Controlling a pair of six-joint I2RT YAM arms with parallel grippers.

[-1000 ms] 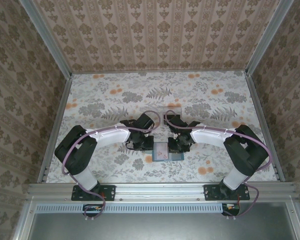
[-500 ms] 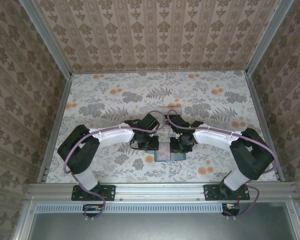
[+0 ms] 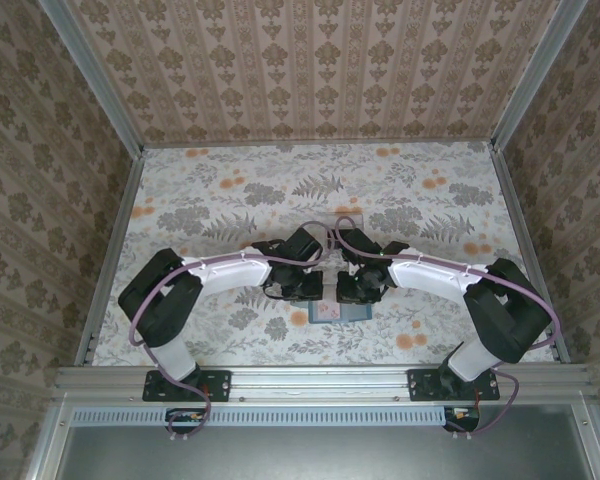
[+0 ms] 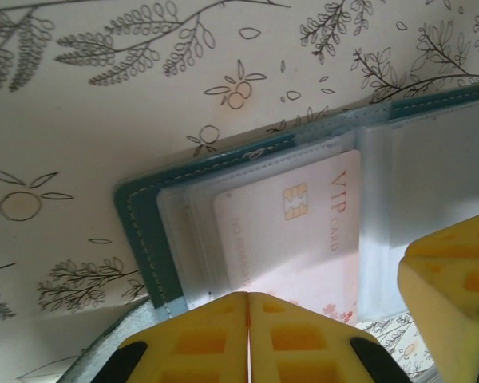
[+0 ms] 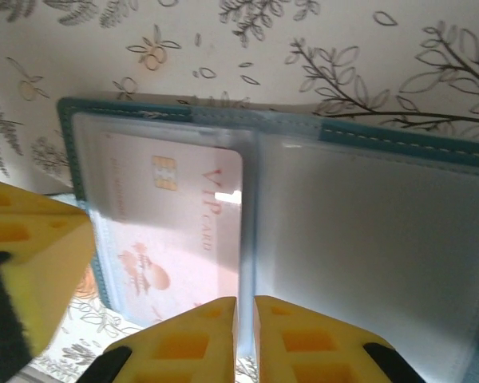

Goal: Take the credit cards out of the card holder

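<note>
Brings the left gripper rightward, onto the left half of the card holder. Keeps the right gripper nearly in place, narrowing the gap between the two. Covers more of the card holder than a second ago, leaving a low strip below the wrists. Swings the right elbow outward, toward the right side of the table.

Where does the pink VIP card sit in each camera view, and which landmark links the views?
Top external: VIP card is a pale pink patch just below centre.
Left wrist: VIP card lies near centre.
Right wrist: VIP card lies left of centre.
Shared landmark: the teal stitched edge of the card holder.
</note>
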